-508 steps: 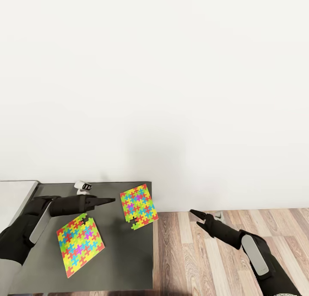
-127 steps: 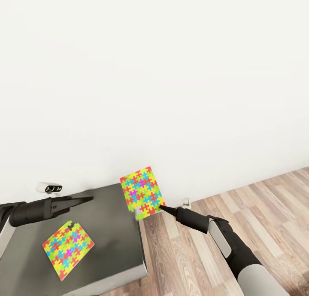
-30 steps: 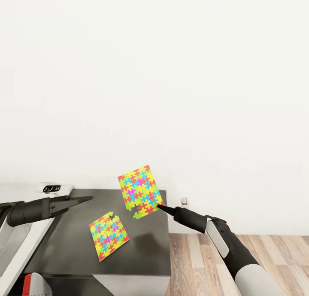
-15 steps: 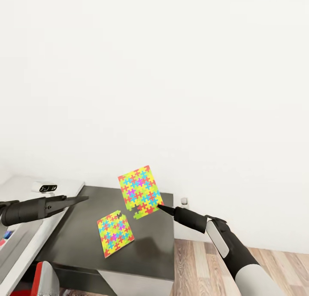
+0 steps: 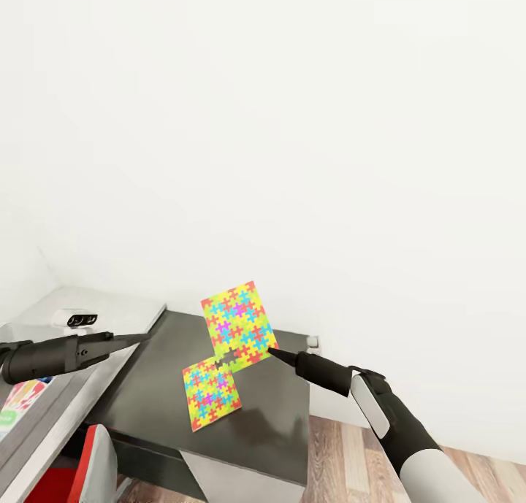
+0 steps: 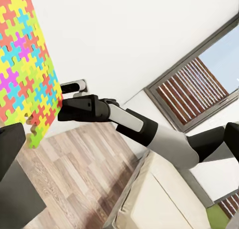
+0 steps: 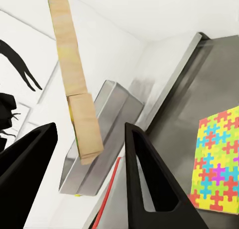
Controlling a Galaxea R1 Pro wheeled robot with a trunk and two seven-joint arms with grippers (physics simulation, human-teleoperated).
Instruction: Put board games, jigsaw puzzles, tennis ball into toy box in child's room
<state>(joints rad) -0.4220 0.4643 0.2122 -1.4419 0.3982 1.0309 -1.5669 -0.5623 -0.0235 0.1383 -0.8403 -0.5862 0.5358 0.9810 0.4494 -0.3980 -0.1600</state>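
Puzzle hangs pinched in the right pincer while the view has swung leftward, toward the toy box presumably; left pincer looks open, empty.

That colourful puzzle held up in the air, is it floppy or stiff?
Probably stiff: the raised jigsaw puzzle stays flat though the right gripper pinches only one corner. Likely light, since that small grip carries it. It might swing or slip, being held so near its edge.

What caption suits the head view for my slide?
Right gripper holds one jigsaw puzzle aloft; second puzzle lies on dark table.
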